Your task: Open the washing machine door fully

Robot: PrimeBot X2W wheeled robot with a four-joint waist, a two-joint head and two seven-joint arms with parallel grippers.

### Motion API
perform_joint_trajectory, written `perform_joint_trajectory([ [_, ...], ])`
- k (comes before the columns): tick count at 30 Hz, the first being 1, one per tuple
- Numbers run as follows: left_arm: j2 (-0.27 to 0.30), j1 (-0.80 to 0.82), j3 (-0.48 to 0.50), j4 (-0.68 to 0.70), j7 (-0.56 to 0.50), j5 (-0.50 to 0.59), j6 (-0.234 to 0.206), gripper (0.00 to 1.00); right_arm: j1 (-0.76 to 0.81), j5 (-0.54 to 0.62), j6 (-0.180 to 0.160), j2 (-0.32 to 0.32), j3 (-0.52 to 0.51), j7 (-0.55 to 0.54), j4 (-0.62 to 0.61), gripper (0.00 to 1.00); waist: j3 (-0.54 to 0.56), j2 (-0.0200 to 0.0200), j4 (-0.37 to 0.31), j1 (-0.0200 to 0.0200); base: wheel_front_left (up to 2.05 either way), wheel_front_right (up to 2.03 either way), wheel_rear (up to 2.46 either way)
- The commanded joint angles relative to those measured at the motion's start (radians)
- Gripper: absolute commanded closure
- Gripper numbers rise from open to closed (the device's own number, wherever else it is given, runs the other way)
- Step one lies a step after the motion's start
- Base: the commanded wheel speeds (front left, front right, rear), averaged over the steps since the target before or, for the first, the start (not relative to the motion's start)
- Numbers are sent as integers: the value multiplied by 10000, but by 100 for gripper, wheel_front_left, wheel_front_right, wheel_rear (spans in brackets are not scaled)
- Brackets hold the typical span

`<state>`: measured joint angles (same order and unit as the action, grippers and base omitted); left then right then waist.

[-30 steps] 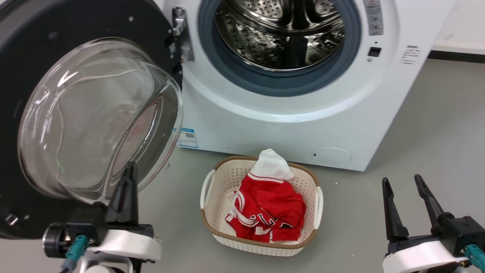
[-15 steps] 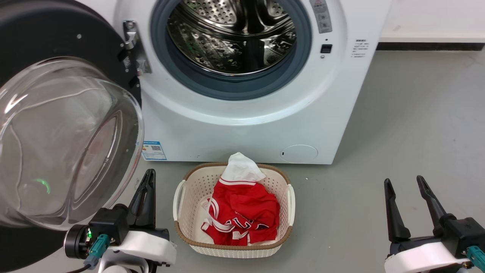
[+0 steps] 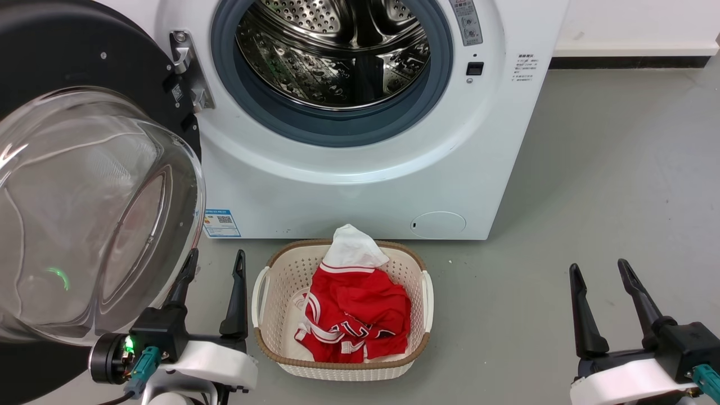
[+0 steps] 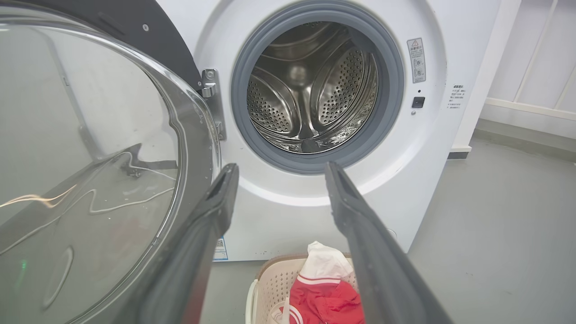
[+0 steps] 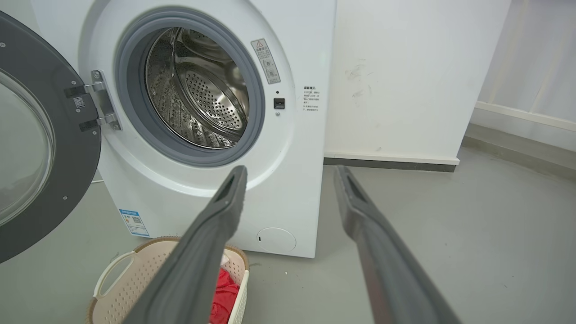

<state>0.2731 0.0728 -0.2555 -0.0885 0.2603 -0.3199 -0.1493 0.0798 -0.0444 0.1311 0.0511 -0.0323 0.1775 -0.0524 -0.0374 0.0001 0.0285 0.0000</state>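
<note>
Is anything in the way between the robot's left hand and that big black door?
Nothing visible. The open left hand sits right beside the washing machine door, by its glass bowl, with no object between them. The laundry basket lies on the hand's other side, away from the door.

Black washing machine door [image 3: 95,185] wide open at left, left pincer [image 3: 217,254] spread-fingered just beside its glass, right pincer [image 3: 597,265] likewise spread.

Dark tapered fingers [image 3: 580,315] meet white cuffs [image 3: 624,382] bearing teal cable plugs [image 3: 143,365].
</note>
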Motion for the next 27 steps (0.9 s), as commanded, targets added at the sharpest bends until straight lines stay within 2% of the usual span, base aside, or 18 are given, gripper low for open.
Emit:
perform_joint_trajectory([
  [1,-41,80,48,45,70,66,33,0,-140,-28,-7,-19,4,61,-33,0,-42,-1,-5,0,0,0,0],
  [27,-257,167,592,134,51,478,252,0,-490,-110,-7,-19,91,268,260,0,-474,-1,-218,0,0,0,0],
])
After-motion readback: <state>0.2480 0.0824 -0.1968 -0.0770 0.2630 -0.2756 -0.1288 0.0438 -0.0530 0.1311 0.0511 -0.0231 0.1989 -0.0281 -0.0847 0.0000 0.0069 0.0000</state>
